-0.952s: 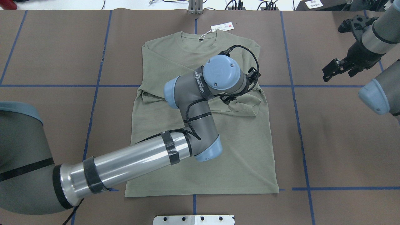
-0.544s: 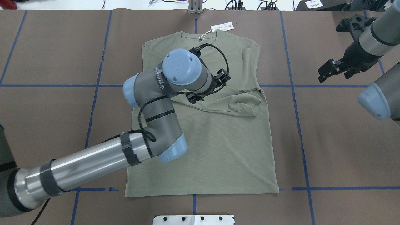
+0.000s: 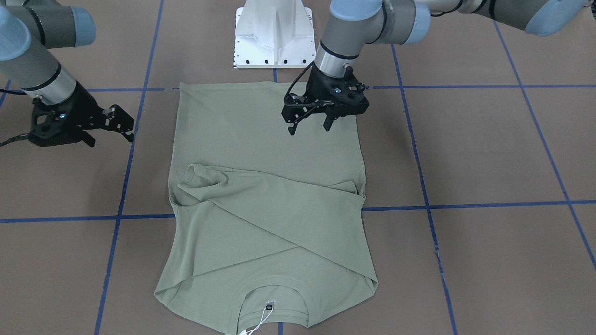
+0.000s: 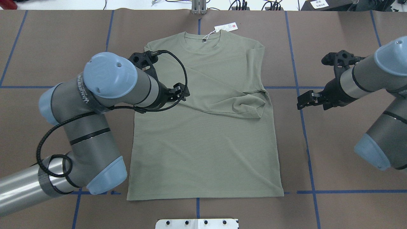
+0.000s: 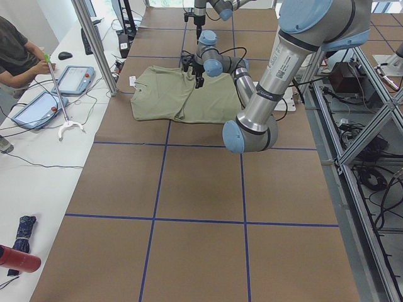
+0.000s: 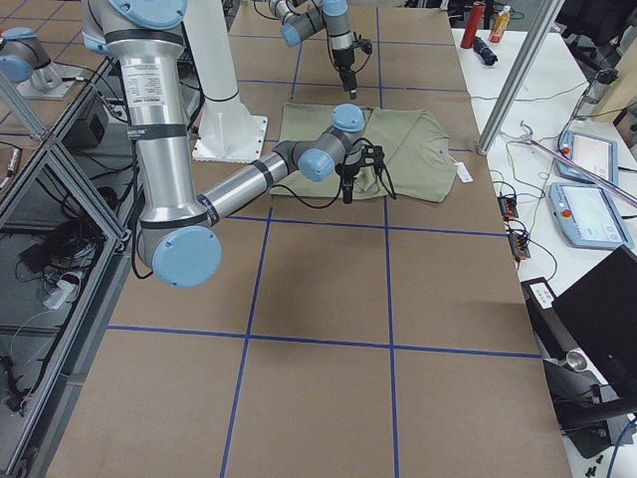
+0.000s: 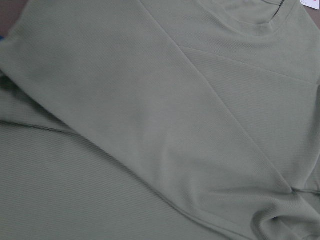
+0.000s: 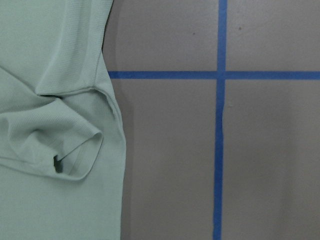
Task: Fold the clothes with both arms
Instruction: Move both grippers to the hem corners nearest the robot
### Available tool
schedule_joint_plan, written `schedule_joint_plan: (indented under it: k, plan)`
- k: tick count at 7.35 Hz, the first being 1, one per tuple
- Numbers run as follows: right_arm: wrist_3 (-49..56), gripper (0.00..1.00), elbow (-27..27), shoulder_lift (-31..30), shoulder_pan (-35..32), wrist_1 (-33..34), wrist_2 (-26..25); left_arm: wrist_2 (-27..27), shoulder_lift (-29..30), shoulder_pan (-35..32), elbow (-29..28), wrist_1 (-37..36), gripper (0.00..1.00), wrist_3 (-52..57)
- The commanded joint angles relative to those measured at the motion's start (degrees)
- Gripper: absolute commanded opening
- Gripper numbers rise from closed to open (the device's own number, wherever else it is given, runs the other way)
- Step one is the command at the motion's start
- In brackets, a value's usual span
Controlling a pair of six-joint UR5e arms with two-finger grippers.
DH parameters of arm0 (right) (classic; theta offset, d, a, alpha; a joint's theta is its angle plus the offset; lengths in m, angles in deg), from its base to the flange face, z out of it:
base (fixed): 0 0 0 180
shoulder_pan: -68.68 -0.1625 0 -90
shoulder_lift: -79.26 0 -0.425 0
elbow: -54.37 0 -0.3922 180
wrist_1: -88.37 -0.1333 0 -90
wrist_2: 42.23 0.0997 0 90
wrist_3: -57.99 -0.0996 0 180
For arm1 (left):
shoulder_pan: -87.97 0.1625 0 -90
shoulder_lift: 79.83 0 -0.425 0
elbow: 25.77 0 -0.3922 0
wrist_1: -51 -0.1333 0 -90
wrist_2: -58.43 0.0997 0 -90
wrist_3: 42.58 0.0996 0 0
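Left end effector (image 3: 309, 129): jaws spread, nothing held. It hangs above the shirt (image 4: 206, 143), toward the shirt's edge on the robot's left, clear of the cloth.

Right end effector (image 3: 111, 136): also agape and empty, just off the shirt's opposite edge, about level with the folded cuff (image 4: 251, 108).

Shirt lies flat on the worktop (image 4: 349, 152), collar away from the robot. Both sleeves are laid across the chest, so that stage looks done. The body is at full length; I'd judge the lengthwise folds remain.

Hang tag (image 4: 226, 27) sits beyond the collar: red mark, print too small to read. Neck label (image 3: 270, 302) illegible. Lettering on the left arm's wrist band is unclear.
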Motion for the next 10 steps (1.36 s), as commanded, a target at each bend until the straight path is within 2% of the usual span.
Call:
schedule_joint_plan:
  k: [1, 2, 3, 6, 10]
  plan:
    - [-13.7, 1.0, 4.3, -3.1, 12.8, -3.1, -9.2, -0.1, -4.3, -0.2, 5.5, -1.7, 1.0, 4.9]
    - [-17.2, 1.0, 5.4, -3.2, 19.7, -3.0, -15.7, -0.1, -4.3, -0.1, 5.8, -1.8, 1.0, 5.5]
    - [-20.0, 0.98, 5.3, -3.3, 23.1, -2.8, -17.4, -0.1, -4.3, -0.1, 6.4, -1.9, 1.0, 5.5]
    - [-22.6, 0.98, 4.2, -3.3, 29.5, -2.4, -19.2, -0.1, -4.2, -0.1, 6.9, -1.8, 1.0, 5.4]
    - [-22.6, 0.94, 2.8, -4.1, 30.5, -2.3, -18.9, -0.2, -4.2, 0.0, 6.9, -1.7, 1.0, 5.3]
